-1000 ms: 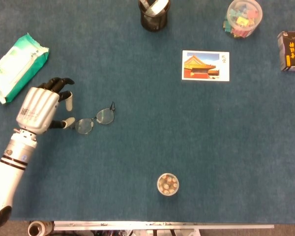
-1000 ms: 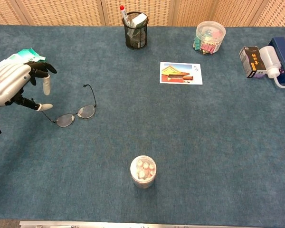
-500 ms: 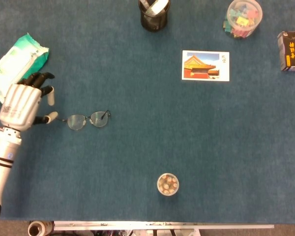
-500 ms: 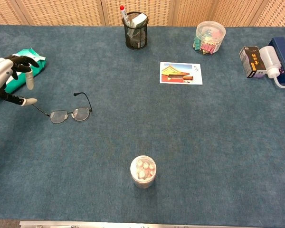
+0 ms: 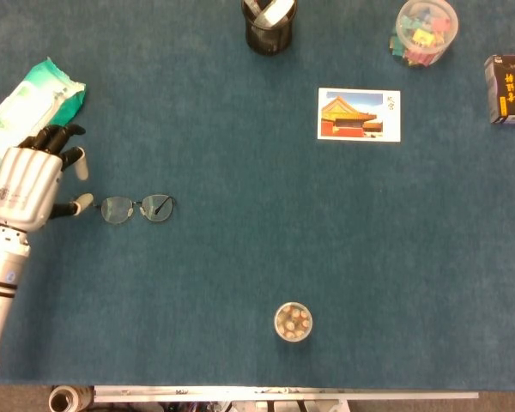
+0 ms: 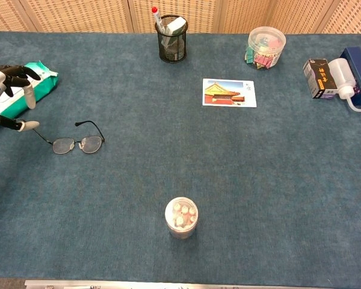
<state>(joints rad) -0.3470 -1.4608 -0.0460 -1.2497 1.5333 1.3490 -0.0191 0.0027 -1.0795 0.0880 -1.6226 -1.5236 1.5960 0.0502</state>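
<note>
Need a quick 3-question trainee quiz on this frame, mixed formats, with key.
1. True or false: the left hand grips the wipes pack.
2. Which thing lies nearest the fingers of that hand? A) postcard B) eyeglasses C) small jar
3. Fill in: the mesh pen holder stands at the table's ____ edge, as the chest view shows it.

Key:
1. False; the hand is beside the pack, holding nothing, fingers apart.
2. B; the eyeglasses lie open on the table, one temple tip by the thumb.
3. Far.
</note>
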